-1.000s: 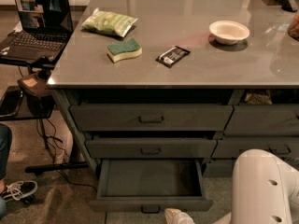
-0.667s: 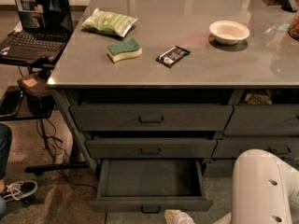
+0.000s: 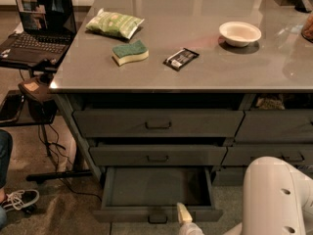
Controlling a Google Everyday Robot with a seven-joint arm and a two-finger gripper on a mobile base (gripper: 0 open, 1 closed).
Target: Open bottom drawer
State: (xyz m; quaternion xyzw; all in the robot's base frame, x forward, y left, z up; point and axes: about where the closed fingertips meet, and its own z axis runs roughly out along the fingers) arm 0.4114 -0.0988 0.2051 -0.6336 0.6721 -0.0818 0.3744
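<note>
One open bottom drawer [image 3: 156, 186], the claw [image 3: 185, 219] low beside its handle [image 3: 157, 218], the claw fully open.

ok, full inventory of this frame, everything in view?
bottom drawer: 1, dark grey, left stack, pulled out
upper drawers: 2, dark grey, above it
right-stack drawers: 2, dark grey, right edge
counter: 1, grey, over drawers
bowl: 1, white, counter right
snack packet: 1, black, counter centre
sponge: 1, green-yellow, counter left
bag: 1, green, behind sponge
laptop: 1, black, stand at left
shoe: 1, dark, floor bottom left
arm: 1, white, bottom right
gripper: 1, pale, at bottom drawer front, right of its handle
</note>
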